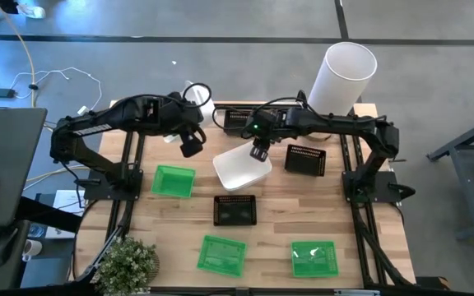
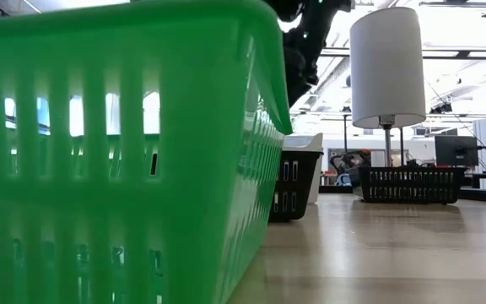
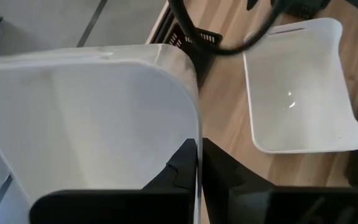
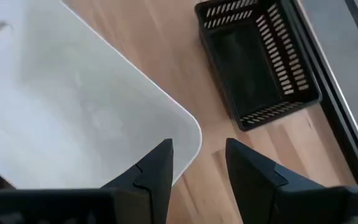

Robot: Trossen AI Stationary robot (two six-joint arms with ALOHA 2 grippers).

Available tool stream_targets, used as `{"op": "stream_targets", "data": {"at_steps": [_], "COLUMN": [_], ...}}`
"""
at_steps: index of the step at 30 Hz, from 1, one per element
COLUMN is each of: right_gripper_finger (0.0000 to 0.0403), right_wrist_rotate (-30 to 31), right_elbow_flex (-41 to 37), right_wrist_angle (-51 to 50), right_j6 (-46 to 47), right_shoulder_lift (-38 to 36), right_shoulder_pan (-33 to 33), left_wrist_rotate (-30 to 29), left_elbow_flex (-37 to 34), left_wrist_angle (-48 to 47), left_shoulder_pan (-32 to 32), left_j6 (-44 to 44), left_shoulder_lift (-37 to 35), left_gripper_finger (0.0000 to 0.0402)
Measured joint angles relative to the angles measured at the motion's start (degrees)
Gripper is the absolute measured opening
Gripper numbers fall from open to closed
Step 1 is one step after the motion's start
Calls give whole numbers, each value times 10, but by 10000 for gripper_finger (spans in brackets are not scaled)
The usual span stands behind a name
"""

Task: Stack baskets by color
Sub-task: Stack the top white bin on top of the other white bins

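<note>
Your left gripper [image 3: 197, 163] is clamping the wall of a white basket [image 3: 92, 118] near the table's back edge. Your right gripper [image 4: 197, 163] is hanging with jaws apart, gripping nothing, over the corner of another white basket [image 1: 242, 167] mid-table. A black basket [image 1: 306, 159] is sitting just beside it.

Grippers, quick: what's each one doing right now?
Left gripper: shut on the wall of a white basket.
Right gripper: open, holding nothing, just above the rim of another white basket.
</note>
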Motion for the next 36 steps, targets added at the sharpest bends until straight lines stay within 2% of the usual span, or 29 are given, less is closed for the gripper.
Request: {"op": "stream_targets", "data": {"at_steps": [7,12,20,30,36], "right_gripper_finger": [134,134,134,134,134], "right_wrist_rotate": [-28,-43,-148,-88,-90], "right_elbow_flex": [0,0,0,0,0], "right_wrist_angle": [37,79,134,207,232], "right_j6": [-156,-220,-282,-324,-324], "right_shoulder_lift": [49,66,71,115,124], "right_shoulder_pan": [-3,0,5,36,37], "left_wrist_rotate": [1,5,5,-10,-10], "left_elbow_flex": [0,0,0,0,0], "left_wrist_angle": [-2,-6,-10,-16,-19], "left_shoulder_pan": [15,24,24,40,65], "left_j6": [3,9,13,13,24], "left_shoulder_lift": [0,0,0,-1,-1], "left_gripper_finger": [0,0,0,0,0]}}
